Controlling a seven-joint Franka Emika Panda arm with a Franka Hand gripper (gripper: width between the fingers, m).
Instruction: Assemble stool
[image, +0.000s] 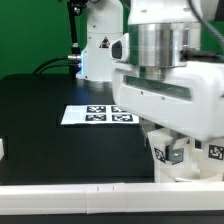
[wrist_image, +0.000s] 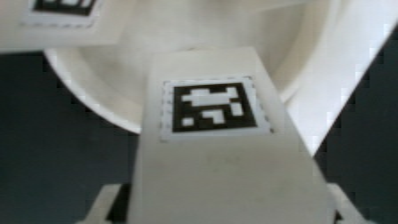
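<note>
The arm's big white wrist housing (image: 165, 85) fills the exterior view's right half, hanging low over the black table (image: 40, 120); beneath it, right at the white rail (image: 90, 190) along the table's near edge, sit the stool parts (image: 185, 152), chunky white pieces with small black-and-white tags showing on their faces; how they are stacked I cannot make out, since the housing covers most of them. The marker board (image: 98, 114) lies flat on the table behind those parts, toward the exterior view's left of them and apart from them, its tags facing up; a small white block (image: 3, 148) sits at the table's edge far to the exterior view's left of the board.

From the wrist view, a stool leg (wrist_image: 217, 150) runs lengthwise straight out from the camera, a square tag (wrist_image: 215, 106) on its flat upper face; its far end lies over the round seat (wrist_image: 89, 85), whose pale curved rim shows on both sides of the leg against the dark table; whether leg and seat touch I cannot tell. A second tag (wrist_image: 63, 5) peeks in at the seat's far side.

The gripper (wrist_image: 214, 205) seems to straddle the leg's near end; pale shapes flank the leg there, and the jaws are clamped on it.
</note>
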